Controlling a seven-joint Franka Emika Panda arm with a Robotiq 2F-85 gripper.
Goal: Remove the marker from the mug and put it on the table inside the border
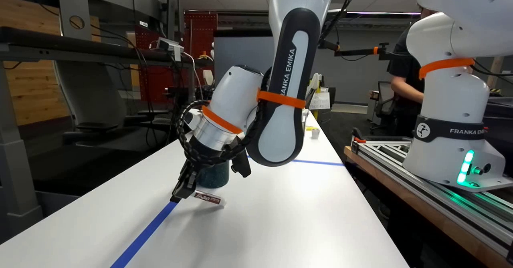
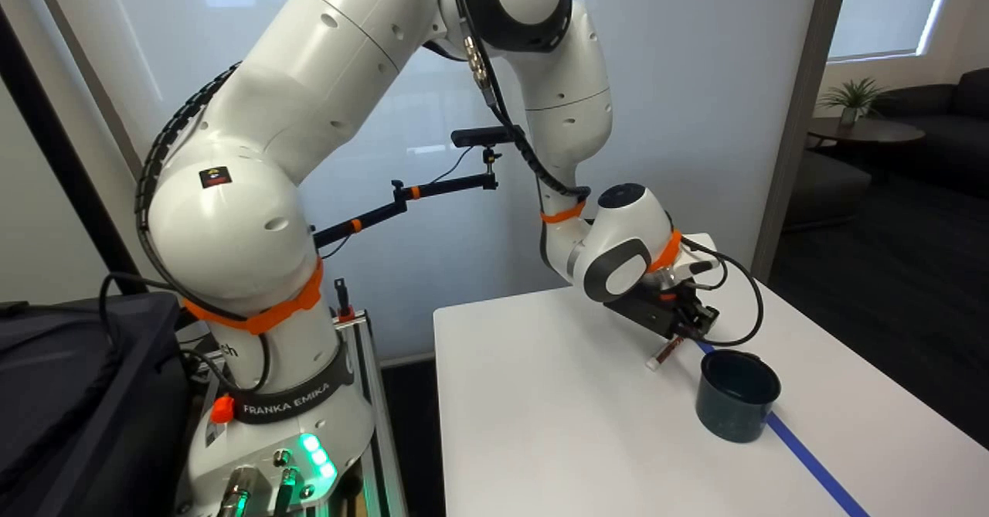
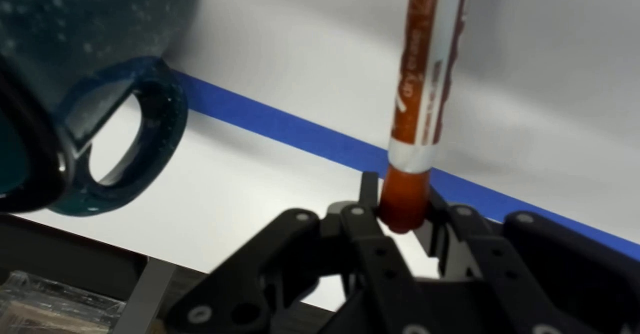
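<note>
My gripper (image 3: 403, 199) is shut on the red-brown end of the marker (image 3: 420, 84), a white and red-brown stick. The marker also shows in both exterior views (image 1: 208, 198) (image 2: 666, 352), tilted with its white end low over the white table (image 1: 304, 224); I cannot tell if that end touches. It is outside the mug (image 2: 732, 405). The dark teal mug stands upright beside the gripper, its handle visible in the wrist view (image 3: 165, 107). In an exterior view the arm partly covers the mug (image 1: 214, 176). The border's long blue tape (image 1: 144, 234) runs under the gripper and mug.
The border's crosswise blue tape (image 1: 318, 162) lies farther along the table. A small white cup (image 1: 315, 134) stands beyond it. The robot base (image 2: 286, 440) is beside the table. A desk (image 1: 80, 45) and an office chair (image 1: 90, 95) stand past the opposite edge.
</note>
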